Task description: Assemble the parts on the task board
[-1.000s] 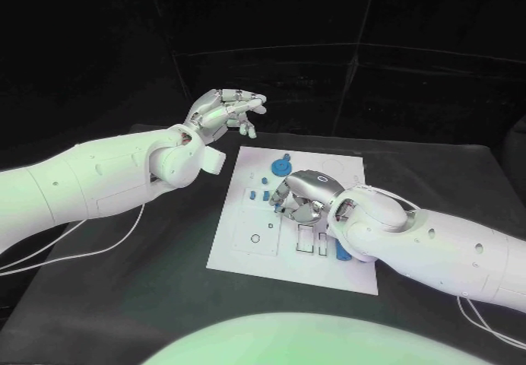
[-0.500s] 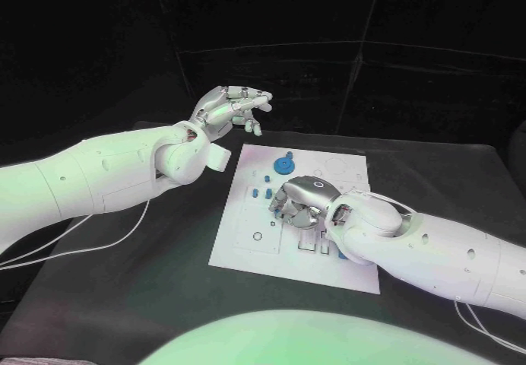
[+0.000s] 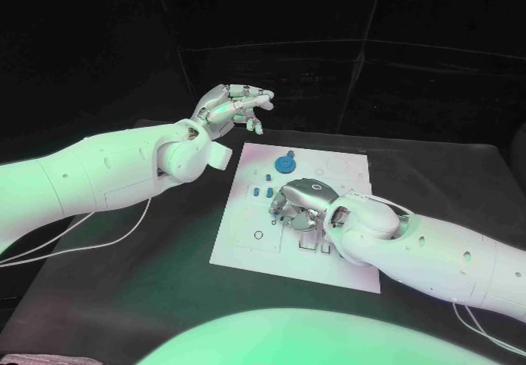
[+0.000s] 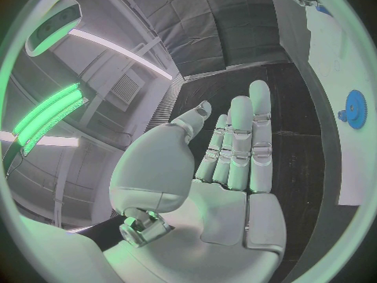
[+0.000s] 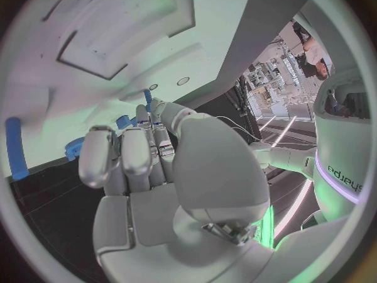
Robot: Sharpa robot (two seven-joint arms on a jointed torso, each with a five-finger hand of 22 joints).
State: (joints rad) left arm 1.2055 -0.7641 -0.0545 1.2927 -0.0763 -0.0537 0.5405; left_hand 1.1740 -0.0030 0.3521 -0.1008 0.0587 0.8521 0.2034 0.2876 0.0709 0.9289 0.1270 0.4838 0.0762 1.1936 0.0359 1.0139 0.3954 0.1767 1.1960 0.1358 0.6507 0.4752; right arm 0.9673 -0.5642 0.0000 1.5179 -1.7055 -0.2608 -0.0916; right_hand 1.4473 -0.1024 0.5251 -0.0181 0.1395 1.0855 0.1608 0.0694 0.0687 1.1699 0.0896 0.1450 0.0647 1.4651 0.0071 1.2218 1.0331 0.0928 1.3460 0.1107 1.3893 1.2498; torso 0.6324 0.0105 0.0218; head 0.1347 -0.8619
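The white task board (image 3: 247,247) lies in the middle of the black table. A blue gear (image 3: 284,163) sits near its far edge, and small blue pegs (image 3: 255,192) stand left of my right hand. My right hand (image 3: 302,201) is palm down on the board's middle, fingers curled onto the surface; what lies under them is hidden. In the right wrist view its fingertips (image 5: 96,139) reach the board (image 5: 118,19), with a blue bar (image 5: 13,146), the gear (image 5: 75,149) and a peg (image 5: 147,97) nearby. My left hand (image 3: 230,106) hangs empty above the table's far left, fingers (image 4: 239,144) extended.
Pale cables (image 3: 66,243) trail over the black table on the left. The board has empty slots and cut-outs near its front edge (image 3: 255,238). In the left wrist view the gear (image 4: 355,109) and the board's edge (image 4: 338,50) lie off to the side.
My right arm has slid a little further over the board and now covers the blue bar that showed beside its wrist. The left hand has barely moved.
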